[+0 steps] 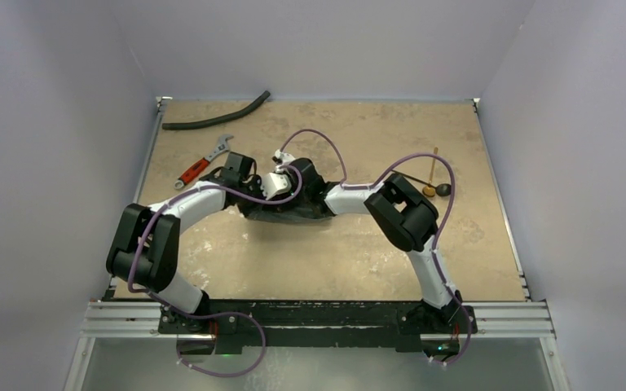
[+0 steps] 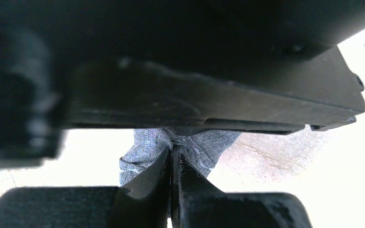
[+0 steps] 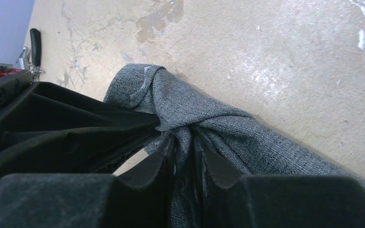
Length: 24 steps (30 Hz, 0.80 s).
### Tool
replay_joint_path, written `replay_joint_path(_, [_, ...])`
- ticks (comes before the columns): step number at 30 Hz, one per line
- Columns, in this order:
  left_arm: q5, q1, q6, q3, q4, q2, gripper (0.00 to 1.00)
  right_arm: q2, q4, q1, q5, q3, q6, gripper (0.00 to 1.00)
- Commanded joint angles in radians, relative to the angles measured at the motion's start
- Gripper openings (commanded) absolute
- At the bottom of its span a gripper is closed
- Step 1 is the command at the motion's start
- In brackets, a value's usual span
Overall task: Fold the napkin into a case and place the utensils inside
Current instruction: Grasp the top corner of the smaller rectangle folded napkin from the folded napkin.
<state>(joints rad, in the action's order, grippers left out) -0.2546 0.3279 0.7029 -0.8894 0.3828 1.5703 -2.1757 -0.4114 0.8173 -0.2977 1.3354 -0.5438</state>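
Observation:
The grey napkin lies bunched in the middle of the table, mostly hidden under both grippers. My left gripper is shut on a pinch of the napkin; its jaws are pressed together on the cloth. My right gripper is right beside it, shut on a raised fold of the napkin, with cloth between its fingertips. The gold utensil and the black spoon lie together at the right of the table, apart from both grippers.
A red-handled wrench lies left of the grippers. A long black hose lies along the back left edge. The table is walled on three sides. The left gripper's body fills the left of the right wrist view.

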Motion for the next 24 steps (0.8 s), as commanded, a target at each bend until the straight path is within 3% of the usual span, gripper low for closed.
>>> replay_joint_path(1, [0.024, 0.008, 0.063, 0.040, -0.018, -0.005, 0.00, -0.039, -0.004, -0.012, -0.092, 0.036, -0.050, 0.26])
replay_joint_path(8, [0.087, 0.017, 0.184, 0.107, -0.066, 0.007, 0.00, 0.008, -0.015, -0.074, -0.146, 0.018, -0.053, 0.33])
replay_joint_path(19, [0.094, 0.025, 0.213, 0.146, -0.069, 0.005, 0.00, 0.157, -0.045, -0.151, -0.305, -0.079, 0.001, 0.40])
replay_joint_path(21, [0.092, 0.025, 0.212, 0.151, -0.070, 0.004, 0.00, 0.186, -0.065, -0.154, -0.319, -0.118, -0.004, 0.30])
replay_joint_path(24, [0.092, 0.025, 0.209, 0.156, -0.073, 0.004, 0.00, 0.220, -0.179, -0.149, -0.328, -0.189, -0.054, 0.06])
